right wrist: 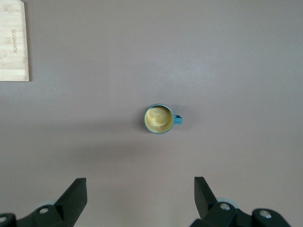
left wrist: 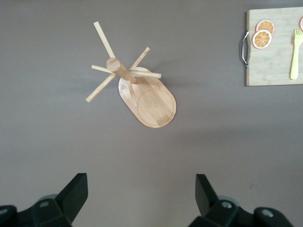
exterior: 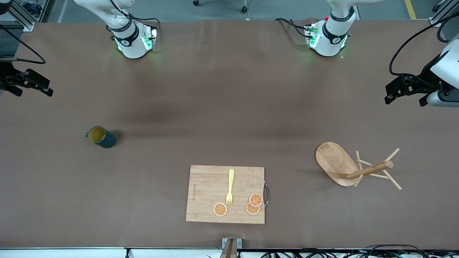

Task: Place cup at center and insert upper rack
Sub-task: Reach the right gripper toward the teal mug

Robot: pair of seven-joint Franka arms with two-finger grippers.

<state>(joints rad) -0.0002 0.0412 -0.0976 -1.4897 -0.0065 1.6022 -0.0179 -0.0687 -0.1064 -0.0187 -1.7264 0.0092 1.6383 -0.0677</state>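
Note:
The dark teal cup [exterior: 101, 137] [right wrist: 160, 118] stands upright toward the right arm's end of the table, its yellowish inside showing and its handle sticking out sideways. High over that end hangs my right gripper [exterior: 27, 84] [right wrist: 140, 194], open and empty. The upper rack [exterior: 355, 166] [left wrist: 137, 90], a light wooden mug tree, stands on its oval base toward the left arm's end, with thin pegs spreading from its thick post. Above that end my left gripper [exterior: 405, 89] [left wrist: 140, 194] is open and holds nothing. Neither gripper touches anything.
A rectangular wooden cutting board [exterior: 204, 190] lies mid-table, nearer the front camera than the cup and the rack. On it rest a yellow fork [exterior: 230, 187] and orange slices [exterior: 220, 209]. A metal handle [exterior: 266, 194] is on its rack-side edge.

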